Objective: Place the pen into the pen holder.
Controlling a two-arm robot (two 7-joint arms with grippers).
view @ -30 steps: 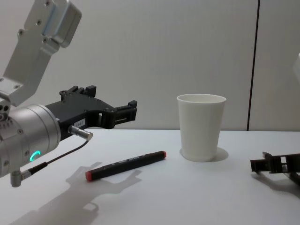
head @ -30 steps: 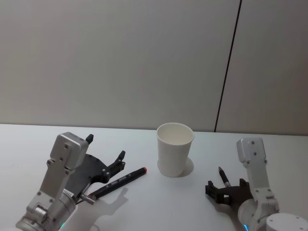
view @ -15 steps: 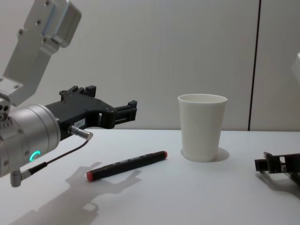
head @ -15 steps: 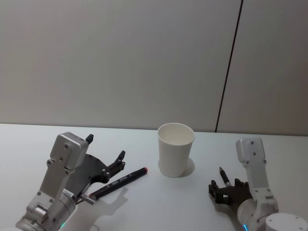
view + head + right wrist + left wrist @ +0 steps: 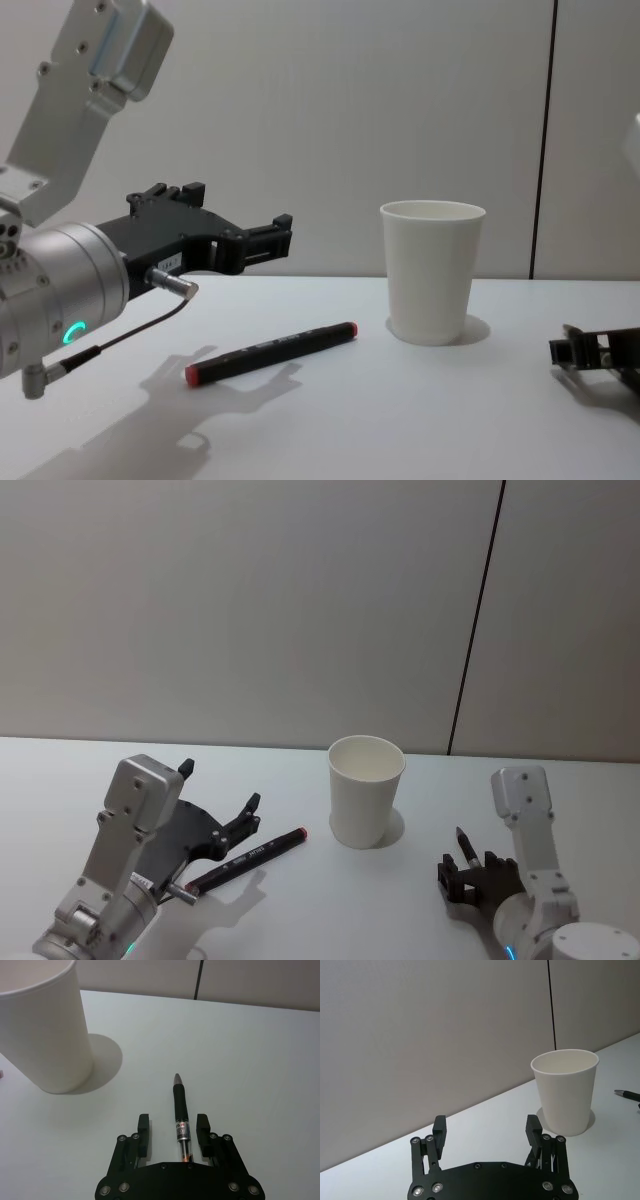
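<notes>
- So where is the pen (image 5: 180, 1105)?
- Flat on the tabletop (image 5: 320, 910), toward the right end of the near edge, with its tip pointing at the far edge. The right hand (image 5: 172, 1122) sits low over it, released. One finger is on each side of the clear barrel, and neither touches it as far as I can see.
- And the cup (image 5: 365, 798)?
- Upright, about midway along and nearer the far edge, apart from the pen.
- How will the pen handle?
- Light and stiff, I'd say. The clear barrel looks smooth, so it may slip or roll. The black rubber grip just ahead of the fingers should hold better. The pen is thin and lies flat, so the fingers need to go right down.
- Any worry with the cup?
- It's light paper, so a knock on the rim could tip it.
- Left hand (image 5: 486, 1125)?
- Released, hovering above a marker (image 5: 270, 352) toward the left edge.
</notes>
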